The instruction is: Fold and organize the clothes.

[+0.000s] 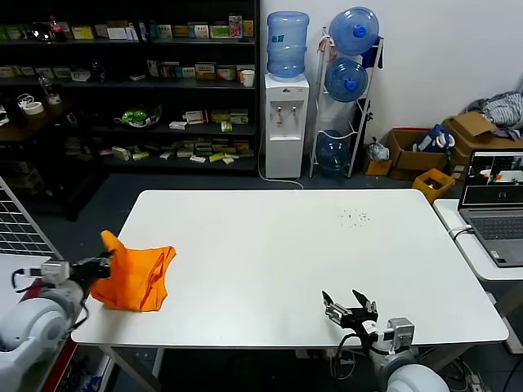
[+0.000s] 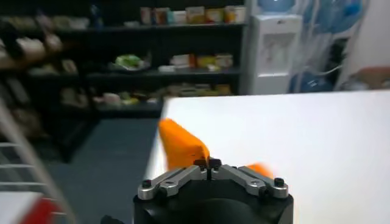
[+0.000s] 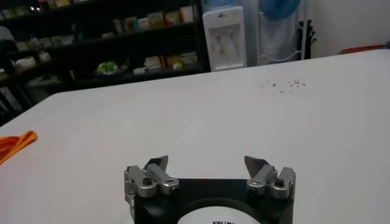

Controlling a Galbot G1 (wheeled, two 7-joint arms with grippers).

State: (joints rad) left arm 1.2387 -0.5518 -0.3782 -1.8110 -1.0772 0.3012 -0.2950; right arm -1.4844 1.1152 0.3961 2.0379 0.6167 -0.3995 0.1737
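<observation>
The clothes are one bright orange T-shirt [image 1: 135, 278], bunched in a heap at the left edge of the white table [image 1: 270, 261]. My left gripper [image 1: 102, 265] is shut on a fold of the shirt, which stands up in a peak above its fingertips. In the left wrist view the orange fabric [image 2: 181, 145] rises from between the closed fingers of that gripper [image 2: 208, 163]. My right gripper [image 1: 350, 309] rests open near the table's front edge, right of centre, with nothing between its fingers. In the right wrist view this gripper [image 3: 207, 164] is over bare table, and a strip of the shirt [image 3: 15, 143] shows far off.
A laptop [image 1: 494, 204] sits on a side table at the right. Behind the table stand dark shelves [image 1: 131, 82], a water dispenser [image 1: 286, 106] and cardboard boxes [image 1: 433, 151]. A few small specks [image 1: 354, 217] lie on the table's far right part.
</observation>
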